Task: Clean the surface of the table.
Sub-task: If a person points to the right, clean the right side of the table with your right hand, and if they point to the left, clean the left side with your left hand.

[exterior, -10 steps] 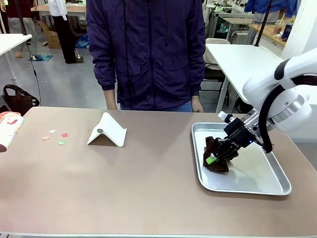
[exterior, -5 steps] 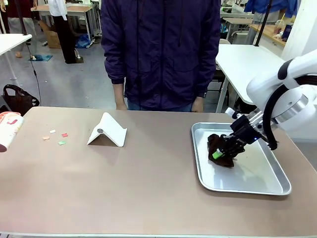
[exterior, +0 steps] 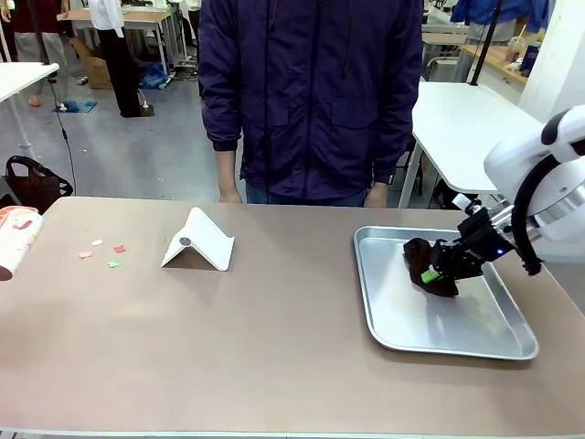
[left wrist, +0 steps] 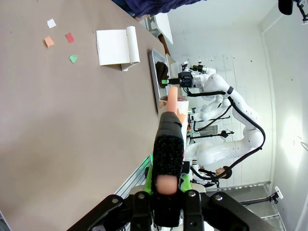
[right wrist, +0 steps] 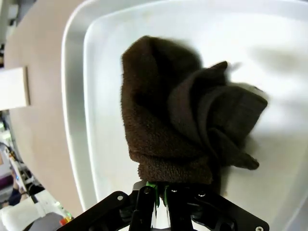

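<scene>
The brown tabletop (exterior: 274,357) runs the full width of the front view, with the person in a dark purple jacket (exterior: 311,91) standing at the far edge, arms down at their sides. Over on the robot's right sits a silver tray (exterior: 475,343), and the right gripper (exterior: 437,273) is over it with its fingers pinched tight on a dark brown cloth (exterior: 422,261). The right wrist view shows it up close: the cloth (right wrist: 178,110) is bunched up and clamped at its bottom end between the fingers of the right gripper (right wrist: 161,188), with the tray's rim (right wrist: 74,96) and a strip of tabletop (right wrist: 38,48) off to the side. The cloth is touching the tray floor.

Toward the robot's left there's a white folded stand (exterior: 198,240) on the tabletop, and near it a few little paper scraps (exterior: 119,248) in white, orange, red and green.

In the left wrist view the left gripper (left wrist: 167,195) has its fingers closed around a peach and black thing (left wrist: 168,144) that sticks straight out ahead of it, above the tabletop (left wrist: 57,134). The scraps (left wrist: 70,37) and the stand (left wrist: 115,46) sit farther off
</scene>
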`<action>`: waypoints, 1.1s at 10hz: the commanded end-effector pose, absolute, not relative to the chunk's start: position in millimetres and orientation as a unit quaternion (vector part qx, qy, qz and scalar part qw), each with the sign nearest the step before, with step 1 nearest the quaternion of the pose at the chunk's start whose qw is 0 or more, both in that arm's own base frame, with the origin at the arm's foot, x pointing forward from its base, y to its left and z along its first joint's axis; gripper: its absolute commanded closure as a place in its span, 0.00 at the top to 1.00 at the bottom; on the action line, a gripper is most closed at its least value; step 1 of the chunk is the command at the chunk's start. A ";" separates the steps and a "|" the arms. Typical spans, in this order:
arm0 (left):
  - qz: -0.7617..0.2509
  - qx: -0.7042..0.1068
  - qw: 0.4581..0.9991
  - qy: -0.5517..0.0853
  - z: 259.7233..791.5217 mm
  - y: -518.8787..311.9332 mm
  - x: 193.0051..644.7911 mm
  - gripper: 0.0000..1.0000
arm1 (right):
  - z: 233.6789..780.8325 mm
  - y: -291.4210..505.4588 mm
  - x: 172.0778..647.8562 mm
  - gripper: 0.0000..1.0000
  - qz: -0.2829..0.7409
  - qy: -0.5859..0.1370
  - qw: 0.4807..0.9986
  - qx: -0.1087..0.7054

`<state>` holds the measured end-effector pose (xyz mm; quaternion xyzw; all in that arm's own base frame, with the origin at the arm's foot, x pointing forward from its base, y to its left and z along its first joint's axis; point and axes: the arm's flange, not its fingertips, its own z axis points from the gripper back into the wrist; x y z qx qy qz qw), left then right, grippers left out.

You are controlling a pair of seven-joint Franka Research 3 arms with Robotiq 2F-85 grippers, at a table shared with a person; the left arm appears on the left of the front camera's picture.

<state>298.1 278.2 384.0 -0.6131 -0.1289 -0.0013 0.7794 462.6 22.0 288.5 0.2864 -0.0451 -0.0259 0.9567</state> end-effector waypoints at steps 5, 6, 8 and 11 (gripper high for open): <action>-0.004 -0.611 0.781 -0.127 386.1 277.3 295.5 0.00 | 290.8 -42.8 450.3 0.06 -0.098 -0.042 0.955 0.275; -0.004 -0.611 0.781 -0.127 386.1 277.3 295.5 0.00 | 292.2 -42.4 449.5 0.06 -0.086 -0.039 0.949 0.300; -0.004 -0.611 0.781 -0.127 386.1 277.3 295.5 0.00 | 303.6 -43.8 447.3 0.06 -0.062 -0.041 0.922 0.381; -0.004 -0.611 0.781 -0.127 386.1 277.3 295.5 0.00 | 335.7 -70.8 427.6 0.06 -0.022 -0.030 0.808 0.588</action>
